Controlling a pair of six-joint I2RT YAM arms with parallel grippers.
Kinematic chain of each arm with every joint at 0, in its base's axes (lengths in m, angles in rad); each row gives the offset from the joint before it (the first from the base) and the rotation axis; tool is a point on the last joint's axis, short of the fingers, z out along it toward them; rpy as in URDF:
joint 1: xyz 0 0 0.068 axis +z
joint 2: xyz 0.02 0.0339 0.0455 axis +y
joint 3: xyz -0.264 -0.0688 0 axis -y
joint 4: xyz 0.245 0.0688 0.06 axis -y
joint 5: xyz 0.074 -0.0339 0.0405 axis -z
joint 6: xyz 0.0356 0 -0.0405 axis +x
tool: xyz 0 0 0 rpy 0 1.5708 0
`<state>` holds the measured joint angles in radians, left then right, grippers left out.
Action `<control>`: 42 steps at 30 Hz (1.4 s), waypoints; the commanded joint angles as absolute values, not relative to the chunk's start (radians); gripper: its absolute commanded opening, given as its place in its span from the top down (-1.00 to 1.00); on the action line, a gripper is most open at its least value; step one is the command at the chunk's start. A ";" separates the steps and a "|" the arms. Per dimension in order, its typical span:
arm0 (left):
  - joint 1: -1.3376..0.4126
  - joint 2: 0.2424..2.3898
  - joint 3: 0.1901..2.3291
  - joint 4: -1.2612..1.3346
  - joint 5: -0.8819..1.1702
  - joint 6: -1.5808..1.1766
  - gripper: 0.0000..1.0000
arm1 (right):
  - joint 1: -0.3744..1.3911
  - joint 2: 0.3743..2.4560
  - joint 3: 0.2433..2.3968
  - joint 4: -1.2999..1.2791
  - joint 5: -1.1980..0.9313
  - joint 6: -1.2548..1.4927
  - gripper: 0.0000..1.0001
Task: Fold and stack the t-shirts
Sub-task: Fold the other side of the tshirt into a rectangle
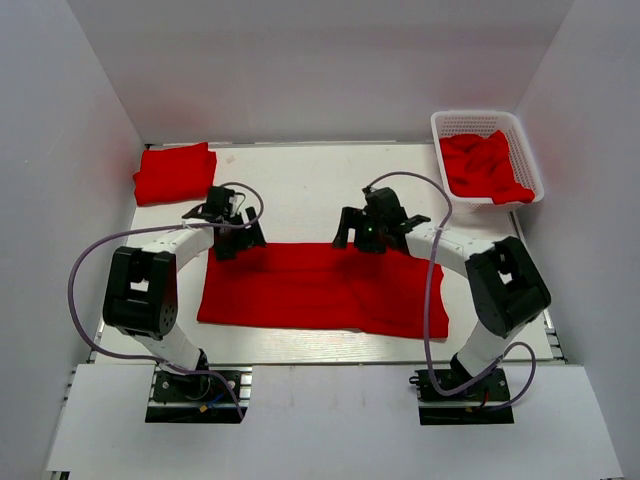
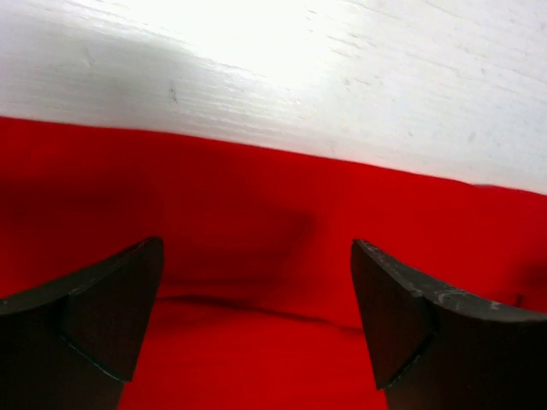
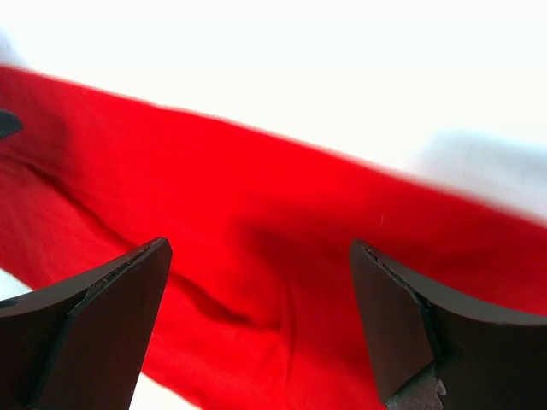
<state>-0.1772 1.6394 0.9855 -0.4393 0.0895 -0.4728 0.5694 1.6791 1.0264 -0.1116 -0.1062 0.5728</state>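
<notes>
A red t-shirt (image 1: 320, 288) lies spread flat across the middle of the table, folded into a wide band. My left gripper (image 1: 238, 238) hovers open over its far left edge; the left wrist view shows red cloth (image 2: 256, 282) between the wide-apart fingers (image 2: 111, 316), nothing held. My right gripper (image 1: 368, 232) is open over the far edge near the middle-right, with the t-shirt's cloth (image 3: 273, 256) below its fingers (image 3: 402, 325). A folded red t-shirt (image 1: 175, 172) rests at the back left. More crumpled red t-shirts (image 1: 482, 165) fill the basket.
A white lattice basket (image 1: 520, 135) stands at the back right corner. White walls close in the table on the left, back and right. Purple cables loop from both arms over the table's near edge (image 1: 320, 362).
</notes>
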 commanded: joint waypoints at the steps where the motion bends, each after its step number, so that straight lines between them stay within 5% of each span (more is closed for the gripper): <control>1: -0.150 1.617 0.936 -0.318 0.083 -0.497 -1.00 | 0.532 1.710 1.017 0.067 -0.132 0.578 -0.81; 16: -0.120 1.726 0.871 -0.354 -0.008 -0.517 -1.00 | 0.304 1.611 0.766 0.049 -0.013 0.569 -0.81; 27: -0.101 1.686 0.881 -0.387 -0.058 -0.526 -1.00 | 0.112 1.499 0.772 -0.112 0.192 0.451 -0.81; 42: -0.120 1.612 1.141 -0.555 -0.049 -0.473 -1.00 | 0.117 1.256 0.951 -0.463 -0.089 0.337 -0.81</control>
